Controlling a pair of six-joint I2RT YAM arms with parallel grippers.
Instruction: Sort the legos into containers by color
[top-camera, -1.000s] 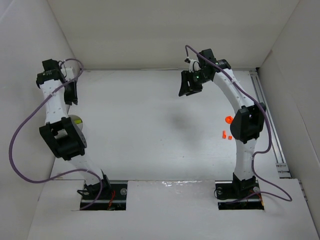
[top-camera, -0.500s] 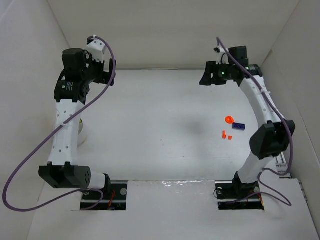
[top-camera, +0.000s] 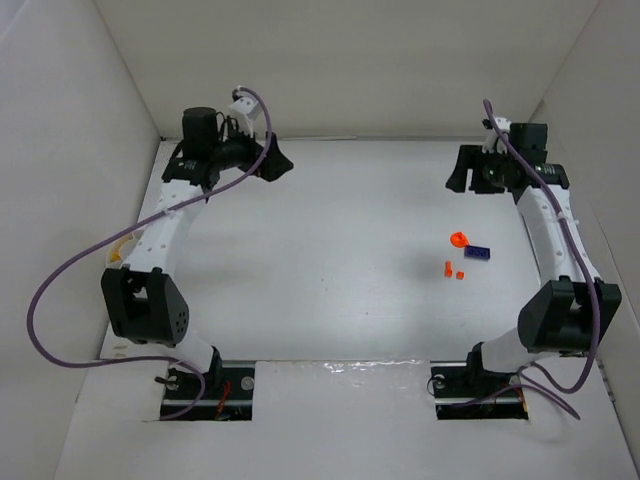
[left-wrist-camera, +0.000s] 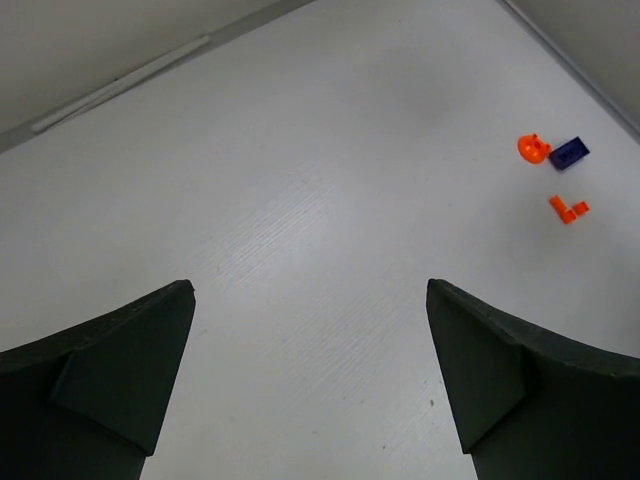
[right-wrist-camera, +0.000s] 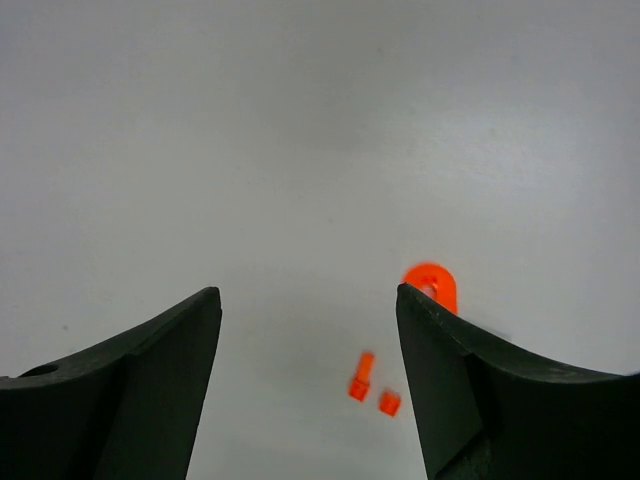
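My left pincer (left-wrist-camera: 308, 295) is spread as wide as it goes and holds nothing, with only bare white floor (left-wrist-camera: 330, 150) between its fingers. A second ago it was nearly clenched, low at the left, and since then that arm has swung up and to the right, away from the left wall. My right pincer (right-wrist-camera: 306, 296) is released too, gaping and empty, wider than it was a moment back, and it has drawn away to the far right. Neither one touches anything. The right arm's swing has uncovered a blue brick (top-camera: 479, 252), which lies just right of an orange round piece (top-camera: 458, 239). Two small orange bricks (top-camera: 454, 270) sit a little nearer. These legos all lie loose on the floor at the right, near my right pincer and well apart from the left one. I read this as the start of a fresh pick rather than a carry, since both pincers are free and the right one looks better placed to come down on that cluster. The containers I can make out only in part now; the cup that showed at the left earlier is partly hidden behind my left arm.
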